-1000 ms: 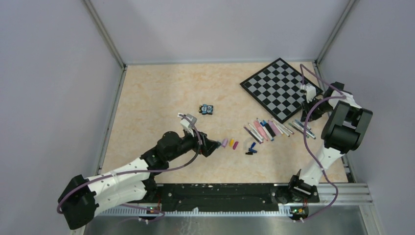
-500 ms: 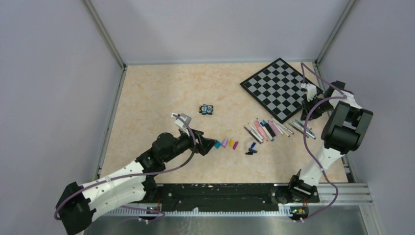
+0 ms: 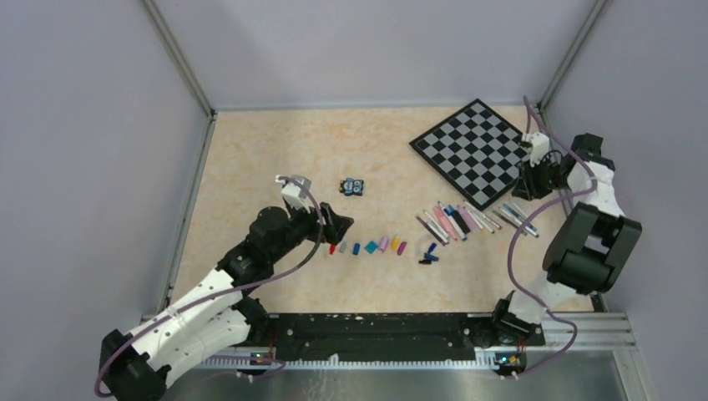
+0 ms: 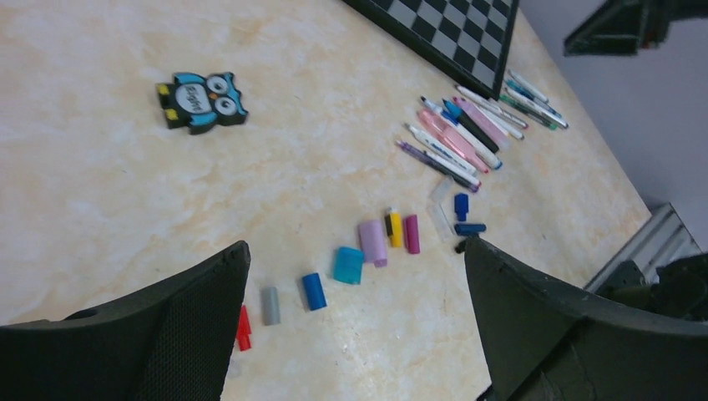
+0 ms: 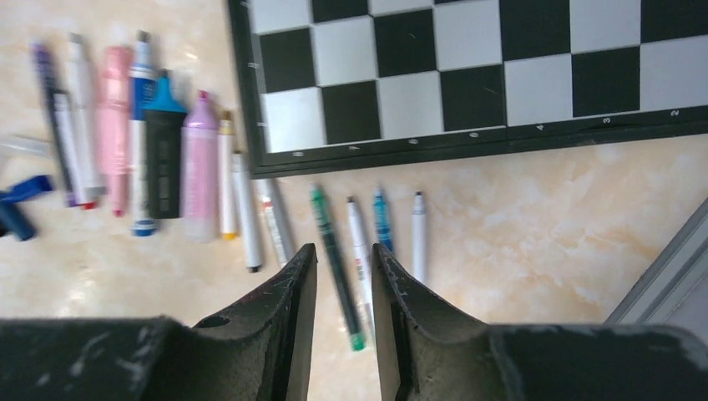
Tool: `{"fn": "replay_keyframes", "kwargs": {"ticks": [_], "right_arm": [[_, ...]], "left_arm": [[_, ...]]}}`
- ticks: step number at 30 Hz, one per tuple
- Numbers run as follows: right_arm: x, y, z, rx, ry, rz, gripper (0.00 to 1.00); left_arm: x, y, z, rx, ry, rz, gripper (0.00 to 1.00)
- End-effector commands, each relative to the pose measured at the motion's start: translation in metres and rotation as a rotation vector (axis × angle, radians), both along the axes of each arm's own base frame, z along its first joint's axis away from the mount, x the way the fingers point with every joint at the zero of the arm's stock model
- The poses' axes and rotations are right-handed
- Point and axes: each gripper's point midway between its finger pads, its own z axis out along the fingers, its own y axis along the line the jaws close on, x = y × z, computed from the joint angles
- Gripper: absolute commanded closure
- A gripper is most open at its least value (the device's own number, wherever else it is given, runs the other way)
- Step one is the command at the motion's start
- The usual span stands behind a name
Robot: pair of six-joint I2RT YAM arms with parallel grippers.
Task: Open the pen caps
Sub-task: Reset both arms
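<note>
Only the right wrist view resolves coloured tips on the thin pens [image 5: 382, 219]. The right pincer [image 5: 342, 251] is barely parted, probably empty; the left pincer [image 4: 355, 247] gapes.

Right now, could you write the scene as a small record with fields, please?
pen caps: loose row on the table, red to magenta
pens: two groups beside the chessboard
left gripper: open, empty, near the pen caps
right gripper: slightly open, empty, above the pens
other: owl toy, apart from the caps
</note>
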Motion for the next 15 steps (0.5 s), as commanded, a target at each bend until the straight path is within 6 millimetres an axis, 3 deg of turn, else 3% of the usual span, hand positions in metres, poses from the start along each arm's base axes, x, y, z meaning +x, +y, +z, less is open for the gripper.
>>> {"fn": "replay_keyframes", "kwargs": {"ticks": [1,4,7,9,11,15], "right_arm": [[-0.018,0.039,0.082,0.127,-0.212,-0.022,0.69],[-0.037,0.064,0.122,0.205,-0.318,-0.043,0.62],[-0.054,0.088,0.158,0.331,-0.388,-0.090,0.44],[-0.062,0.098,0.180,0.411,-0.420,-0.147,0.25],[-0.069,0.103,0.201,0.461,-0.457,-0.195,0.17],[-0.081,0.108,0.236,0.505,-0.503,-0.270,0.15]], "left_arm": [[0.027,0.033,0.045,0.089,-0.038,0.127,0.01],[0.043,0.057,0.066,0.142,-0.033,0.178,0.01],[0.059,0.086,0.083,0.145,0.021,0.227,0.01],[0.066,0.105,0.098,0.124,0.050,0.253,0.01],[0.069,0.117,0.112,0.107,0.061,0.261,0.01],[0.063,0.128,0.133,0.131,0.058,0.288,0.01]]}}
